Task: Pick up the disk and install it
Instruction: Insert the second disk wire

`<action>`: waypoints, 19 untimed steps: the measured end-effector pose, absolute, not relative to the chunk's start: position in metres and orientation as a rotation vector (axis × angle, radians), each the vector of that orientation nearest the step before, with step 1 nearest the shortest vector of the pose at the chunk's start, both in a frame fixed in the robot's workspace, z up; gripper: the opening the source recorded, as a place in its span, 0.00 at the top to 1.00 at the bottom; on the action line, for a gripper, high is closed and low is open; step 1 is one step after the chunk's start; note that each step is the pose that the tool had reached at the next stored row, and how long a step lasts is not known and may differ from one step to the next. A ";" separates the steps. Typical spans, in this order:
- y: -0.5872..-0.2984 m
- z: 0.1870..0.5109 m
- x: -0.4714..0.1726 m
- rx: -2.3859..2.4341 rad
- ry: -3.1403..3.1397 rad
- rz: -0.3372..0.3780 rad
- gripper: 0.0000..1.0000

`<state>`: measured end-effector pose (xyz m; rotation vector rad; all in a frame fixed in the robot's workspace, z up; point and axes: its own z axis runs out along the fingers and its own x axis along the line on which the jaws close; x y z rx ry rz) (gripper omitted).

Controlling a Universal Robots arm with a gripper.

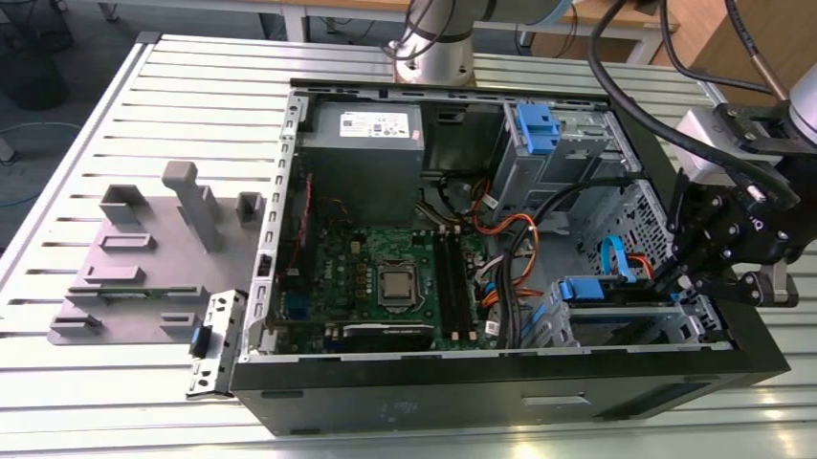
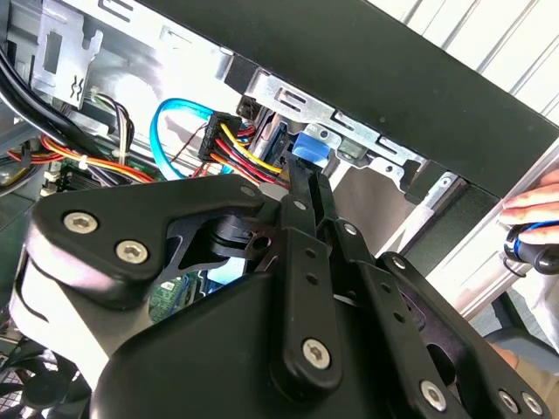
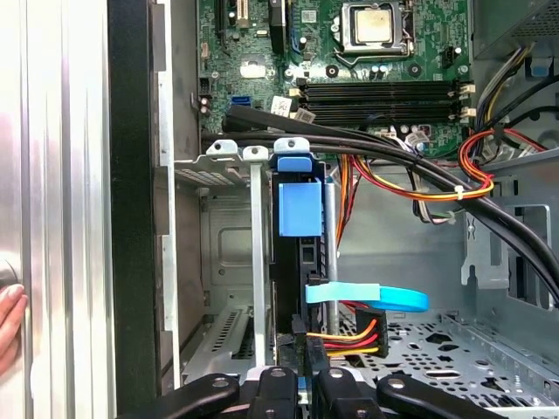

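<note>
The disk (image 1: 583,289) stands on edge in the drive bay at the open case's corner, on the exterior view's right, its blue handle end toward the motherboard. In the first wrist view the disk (image 3: 300,206) runs from that handle back to a light blue data cable (image 3: 371,297) and a plug with red, yellow and black wires (image 3: 354,336). My gripper (image 1: 674,283) hangs over the bay's outer end. In the second wrist view my gripper (image 2: 307,175) has its two dark fingers pressed together, tips against a blue part of the disk (image 2: 307,147).
Inside the case (image 1: 511,387) are a grey power-supply box (image 1: 364,134), the motherboard (image 1: 383,277), a blue latch with metal cage (image 1: 537,129) and thick black cables (image 3: 393,153). A grey fixture (image 1: 141,258) lies on the slatted table. A person's hand (image 2: 534,208) is beside the case.
</note>
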<state>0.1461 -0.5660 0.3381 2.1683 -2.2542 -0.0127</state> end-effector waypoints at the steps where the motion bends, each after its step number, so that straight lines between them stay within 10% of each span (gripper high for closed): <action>1: -0.566 0.338 0.146 2.168 -2.254 -0.013 0.84; 19: -0.566 0.335 0.145 2.168 -2.254 -0.013 0.76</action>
